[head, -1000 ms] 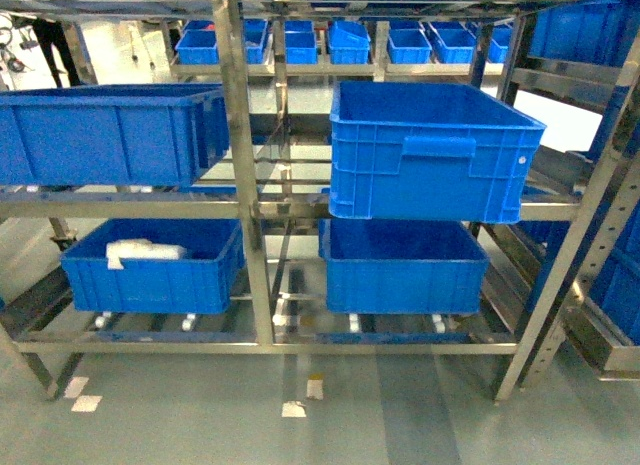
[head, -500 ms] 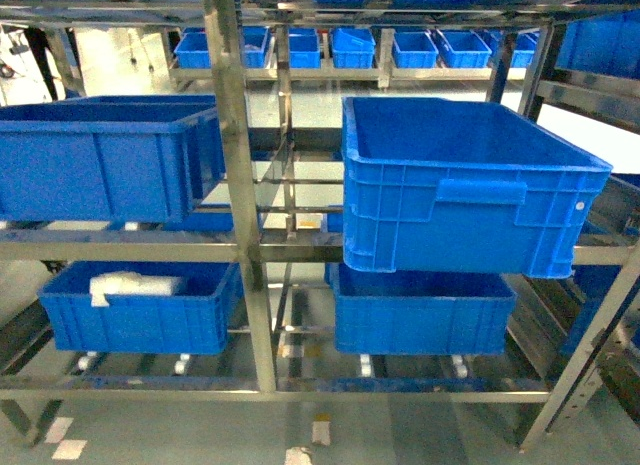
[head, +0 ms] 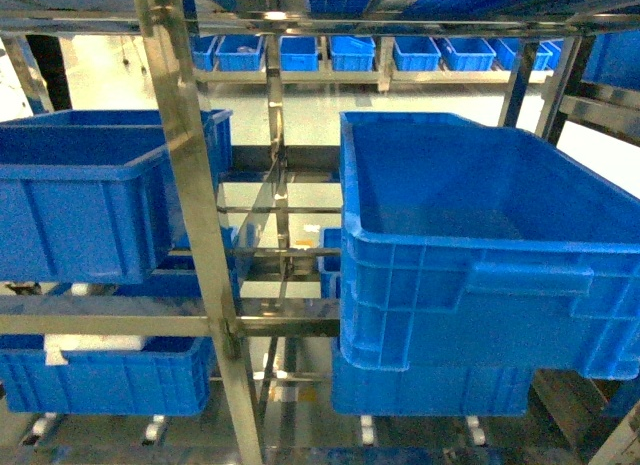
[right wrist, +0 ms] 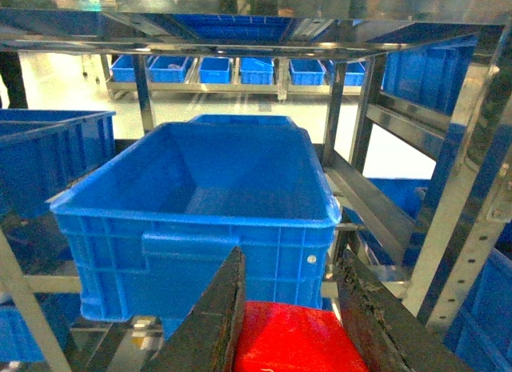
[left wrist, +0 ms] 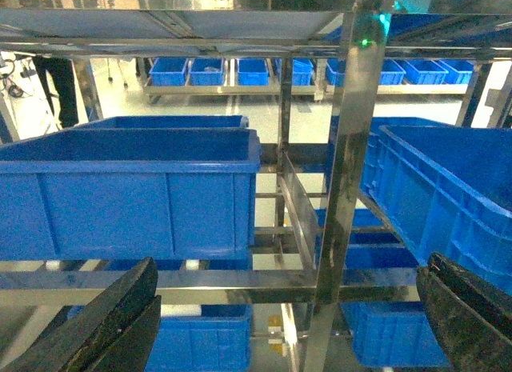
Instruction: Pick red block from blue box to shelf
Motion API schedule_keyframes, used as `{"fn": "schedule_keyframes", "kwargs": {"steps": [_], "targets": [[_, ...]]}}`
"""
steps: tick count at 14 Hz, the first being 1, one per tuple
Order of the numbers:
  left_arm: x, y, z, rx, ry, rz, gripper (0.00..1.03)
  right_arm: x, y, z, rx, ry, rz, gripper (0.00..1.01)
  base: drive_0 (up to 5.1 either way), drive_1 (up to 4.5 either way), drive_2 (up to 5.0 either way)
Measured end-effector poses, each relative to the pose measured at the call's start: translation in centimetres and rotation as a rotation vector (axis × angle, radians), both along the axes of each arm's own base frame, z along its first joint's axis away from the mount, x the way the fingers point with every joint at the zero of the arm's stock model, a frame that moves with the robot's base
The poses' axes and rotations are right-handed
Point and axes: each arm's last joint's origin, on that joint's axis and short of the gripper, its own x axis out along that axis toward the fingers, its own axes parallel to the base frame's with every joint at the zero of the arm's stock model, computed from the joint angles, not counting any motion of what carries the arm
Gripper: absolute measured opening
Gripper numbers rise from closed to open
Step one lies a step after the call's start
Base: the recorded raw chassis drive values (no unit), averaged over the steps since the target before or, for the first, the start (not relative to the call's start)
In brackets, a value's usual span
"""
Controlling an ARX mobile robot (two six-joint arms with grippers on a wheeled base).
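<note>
The red block (right wrist: 288, 340) sits low in the right wrist view, pinched between the two dark fingers of my right gripper (right wrist: 293, 264), which is shut on it. It is held in front of the shelf (right wrist: 464, 228), facing a dark blue ribbed crate (right wrist: 200, 204) on a middle tier. My left gripper (left wrist: 292, 264) is open, its fingers wide apart with nothing between them, pointing at a steel upright of the shelf (left wrist: 352, 148). In the head view the shelf (head: 190, 185) fills the picture and neither gripper shows. The blue box is in view.
Dark blue ribbed crates stand on the tiers: a large open one at the right (head: 470, 245), one at the left (head: 70, 195), and lower ones (head: 100, 380) beneath. A far rack holds several small blue bins (head: 350, 53). Steel posts and crossbars run between the crates.
The head view has closed in on the shelf. The crates loom much larger, the right crate now fills the right half, and the floor has dropped out of sight.
</note>
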Motion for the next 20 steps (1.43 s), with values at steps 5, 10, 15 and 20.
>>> {"fn": "schedule_keyframes", "kwargs": {"steps": [5, 10, 15, 20], "targets": [[0.00, 0.00, -0.01, 0.000, 0.001, 0.000, 0.98, 0.00, 0.00, -0.01, 0.000, 0.001, 0.000, 0.27, 0.0, 0.87, -0.9], [0.00, 0.00, -0.01, 0.000, 0.002, 0.000, 0.98, 0.00, 0.00, 0.03, 0.000, -0.003, 0.000, 0.27, 0.0, 0.00, 0.0], [0.00, 0.00, -0.02, 0.000, 0.002, 0.000, 0.98, 0.00, 0.00, 0.02, 0.000, -0.002, 0.000, 0.27, 0.0, 0.00, 0.0], [0.00, 0.00, -0.01, 0.000, 0.002, 0.000, 0.98, 0.00, 0.00, 0.02, 0.000, -0.002, 0.000, 0.27, 0.0, 0.00, 0.0]]}}
